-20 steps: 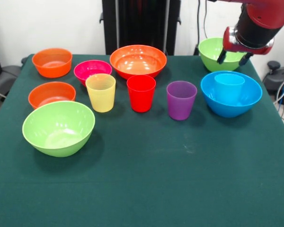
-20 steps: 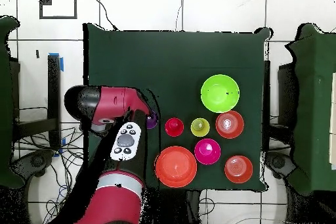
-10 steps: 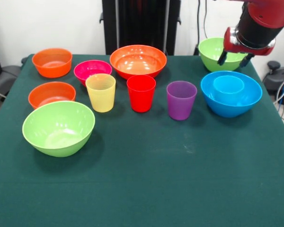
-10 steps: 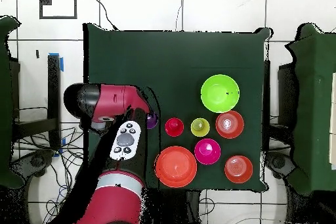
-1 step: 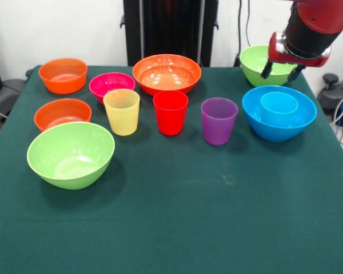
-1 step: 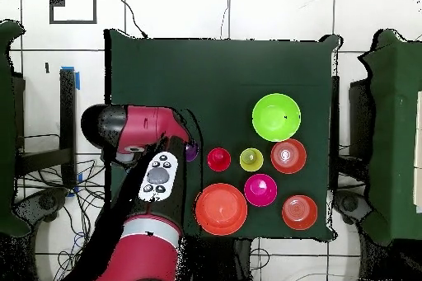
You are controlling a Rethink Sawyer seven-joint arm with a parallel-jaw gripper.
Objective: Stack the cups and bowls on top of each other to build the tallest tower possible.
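Gripper, fingers spread and empty, hovers above the light blue cup inside the blue bowl.

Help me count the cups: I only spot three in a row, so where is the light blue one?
In the front view, the light blue cup sits upright inside the blue bowl at the table's right side, right of the purple cup.

Seen from the front, you have three cups in a row mid-tabletop: left cup, middle cup, right cup. The fourth cup stands inside the right-edge bowl (the far-right corner bowl is behind it). The wide bowl is behind the row, with the small bowl beside it. Down the left edge run the far-left corner bowl, the edge bowl and the nearest bowl.
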